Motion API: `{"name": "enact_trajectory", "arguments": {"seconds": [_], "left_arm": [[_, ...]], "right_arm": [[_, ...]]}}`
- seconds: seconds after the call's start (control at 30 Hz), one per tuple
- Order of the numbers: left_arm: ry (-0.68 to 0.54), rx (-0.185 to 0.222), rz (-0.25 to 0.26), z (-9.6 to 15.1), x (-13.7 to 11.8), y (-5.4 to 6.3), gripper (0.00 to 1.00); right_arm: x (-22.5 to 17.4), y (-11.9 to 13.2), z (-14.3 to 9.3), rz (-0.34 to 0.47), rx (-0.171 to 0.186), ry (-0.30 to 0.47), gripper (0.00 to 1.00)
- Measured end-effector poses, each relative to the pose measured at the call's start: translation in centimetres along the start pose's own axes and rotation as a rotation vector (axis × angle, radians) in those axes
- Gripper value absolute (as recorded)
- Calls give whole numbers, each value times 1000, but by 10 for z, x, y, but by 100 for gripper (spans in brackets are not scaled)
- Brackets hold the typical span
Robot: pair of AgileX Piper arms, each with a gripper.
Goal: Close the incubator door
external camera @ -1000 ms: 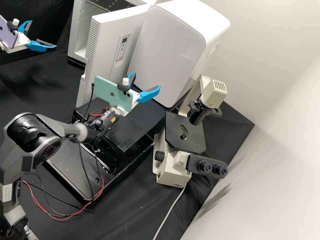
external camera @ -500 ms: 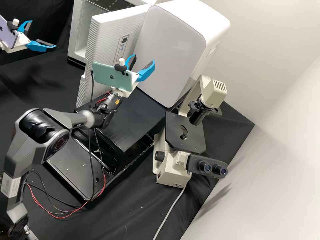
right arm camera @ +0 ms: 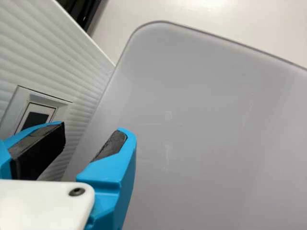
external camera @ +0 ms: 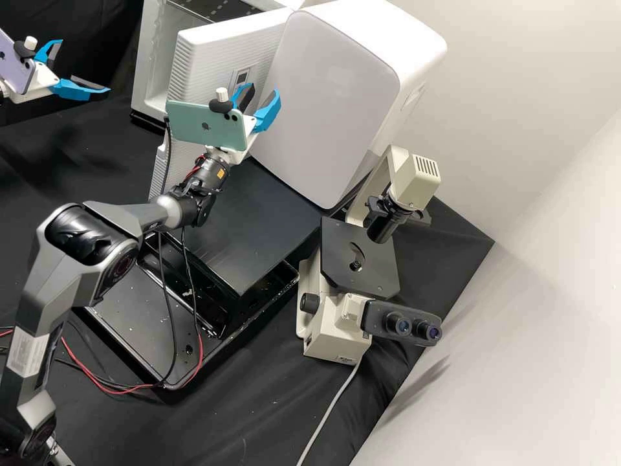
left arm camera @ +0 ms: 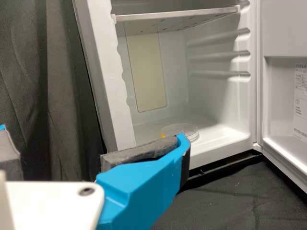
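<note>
Right hand (external camera: 264,90) has shifted toward the ridged front of the incubator door (external camera: 210,58), which stands open beside the white cabinet (external camera: 336,77). Part-open, empty; left hand (external camera: 83,66) wide, empty. Push far from the hinge, slowly, keeping your fingertips off the cabinet.

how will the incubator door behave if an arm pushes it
The incubator door looks thick and rigid, so it should move as one stiff panel. One edge runs along the side of the incubator cabinet, so it will probably swing rather than tip. Its ribbed face may limit slipping.
</note>
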Motion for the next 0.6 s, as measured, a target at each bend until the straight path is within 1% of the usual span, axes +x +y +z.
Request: {"name": "enact_trajectory", "arguments": {"seconds": [0.1, 0.13, 0.23, 0.3, 0.37, 0.47, 0.6], "left_arm": [[0, 0, 0, 0, 0, 0, 100], [0, 0, 0, 0, 0, 0, 100], [0, 0, 0, 0, 0, 0, 100], [0, 0, 0, 0, 0, 0, 100], [0, 0, 0, 0, 0, 0, 100], [0, 0, 0, 0, 0, 0, 100], [0, 0, 0, 0, 0, 0, 100]], "right_arm": [[10, -7, -3, -24, -12, 1, 0], [14, -10, -4, -29, -25, 2, 0], [24, -16, -8, -40, -49, 12, 0], [31, -22, -9, -54, -52, 5, 0], [39, -23, -11, -49, -66, 11, 0], [48, -25, -10, -40, -69, 16, 0], [63, -25, -19, -20, -80, 42, 0]]}}
